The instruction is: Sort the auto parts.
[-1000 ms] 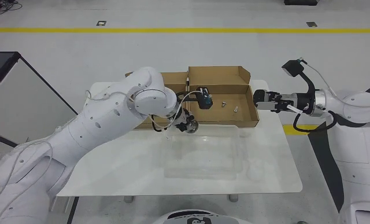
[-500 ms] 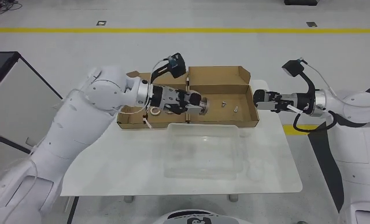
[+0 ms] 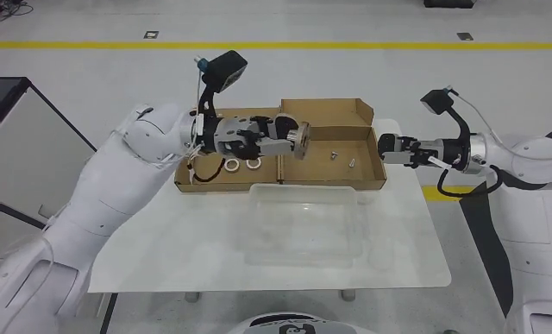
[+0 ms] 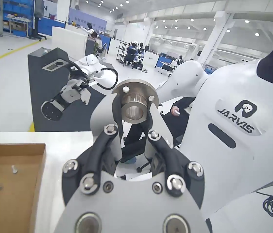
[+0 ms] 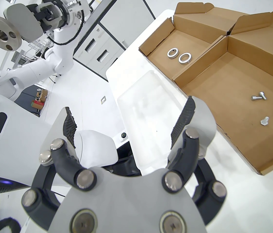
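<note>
My left gripper point(image 4: 134, 107) is shut on a round metal flange point(image 4: 132, 89) with bolt holes, held in the air over the divide between two cardboard boxes point(image 3: 278, 153). From above, the flange point(image 3: 304, 142) sticks out toward the right-hand box point(image 3: 366, 174), which holds two bolts point(image 3: 334, 154). Two metal rings point(image 3: 242, 165) lie in the left-hand box point(image 3: 194, 180). My right gripper point(image 5: 129, 109) hangs open and empty just past the right box's outer end point(image 3: 385, 149). The right wrist view takes in the rings point(image 5: 179, 55), the bolts point(image 5: 259, 96) and the flange point(image 5: 2, 36).
A clear plastic tray point(image 3: 302, 226) with nothing visible in it lies on the white table point(image 3: 405, 248), in front of the boxes. The boxes' lids point(image 3: 323, 111) stand up at the back. A grey cabinet point(image 3: 34, 153) stands beside the table's left end.
The left arm lifted the flange from the tray's back edge up over the boxes and turned its wrist toward the right box. The right arm has kept still.
</note>
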### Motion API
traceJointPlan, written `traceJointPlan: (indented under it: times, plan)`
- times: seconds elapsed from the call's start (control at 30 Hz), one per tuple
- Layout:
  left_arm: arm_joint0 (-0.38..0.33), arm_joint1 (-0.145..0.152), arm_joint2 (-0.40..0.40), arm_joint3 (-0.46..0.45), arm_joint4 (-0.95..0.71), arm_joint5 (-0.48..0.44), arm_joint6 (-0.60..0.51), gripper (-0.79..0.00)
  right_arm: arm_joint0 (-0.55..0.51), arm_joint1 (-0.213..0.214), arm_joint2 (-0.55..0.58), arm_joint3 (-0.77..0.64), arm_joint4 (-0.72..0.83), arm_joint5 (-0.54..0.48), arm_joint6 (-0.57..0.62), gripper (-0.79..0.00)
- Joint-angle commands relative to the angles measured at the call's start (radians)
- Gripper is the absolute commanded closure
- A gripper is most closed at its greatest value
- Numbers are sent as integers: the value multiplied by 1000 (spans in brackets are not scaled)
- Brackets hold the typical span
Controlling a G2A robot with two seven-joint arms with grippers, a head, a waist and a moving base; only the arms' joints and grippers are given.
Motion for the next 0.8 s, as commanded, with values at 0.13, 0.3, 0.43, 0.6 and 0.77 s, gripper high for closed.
traceJointPlan:
  times: [0.13,0.3,0.43,0.6,0.77]
  plan:
    - [-8,4,15,5,6,-12,13,0,0,0,0,0,0,0,0,-785]
    - [-8,4,15,5,6,-12,13,0,0,0,0,0,0,0,0,-785]
    - [-8,4,15,5,6,-12,13,0,0,0,0,0,0,0,0,-785]
    - [21,0,9,-20,-14,-6,69,0,0,0,0,0,0,0,0,-785]
    - [57,-10,10,-63,-221,-58,89,0,0,0,0,0,0,0,0,-785]
